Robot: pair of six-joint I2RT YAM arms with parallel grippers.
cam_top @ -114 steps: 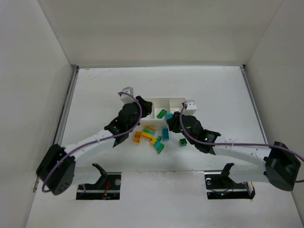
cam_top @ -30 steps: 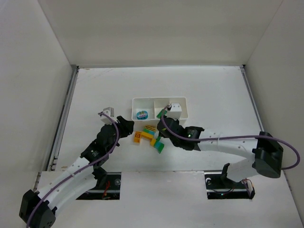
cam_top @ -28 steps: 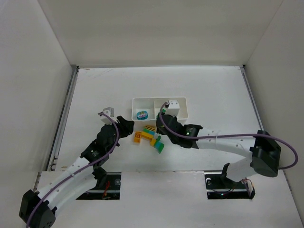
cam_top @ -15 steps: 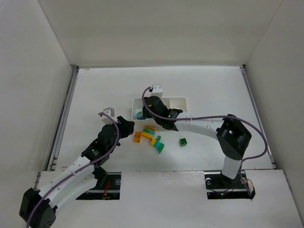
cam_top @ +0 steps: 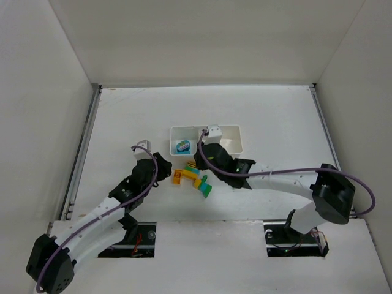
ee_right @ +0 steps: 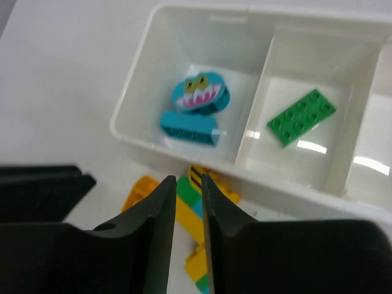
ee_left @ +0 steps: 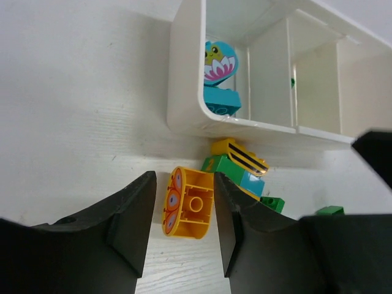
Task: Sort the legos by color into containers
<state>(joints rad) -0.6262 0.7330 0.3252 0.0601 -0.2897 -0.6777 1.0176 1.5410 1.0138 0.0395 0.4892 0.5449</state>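
The white three-compartment tray [cam_top: 236,141] holds a teal brick [cam_top: 182,147] in its left compartment and a green plate [ee_right: 301,116] in the middle one. Loose legos [cam_top: 197,177] lie in a pile just in front of the tray. My left gripper [cam_top: 166,174] is open, and its jaws hover just short of an orange brick [ee_left: 188,204] lying on its side on the table [ee_left: 73,122]. My right gripper [cam_top: 196,164] hovers over the pile by the tray's front wall. Its jaws stand a narrow gap apart and hold nothing.
The pile holds a yellow striped brick [ee_left: 240,156], green [ee_left: 219,166], teal [ee_left: 252,182] and yellow [ee_right: 187,214] bricks, and a small green one [ee_left: 272,203]. White walls enclose the table. The right arm [cam_top: 275,180] stretches across the table's near right.
My right gripper has swung back from over the tray's left compartment to above the pile. My left gripper has edged closer to the orange brick.
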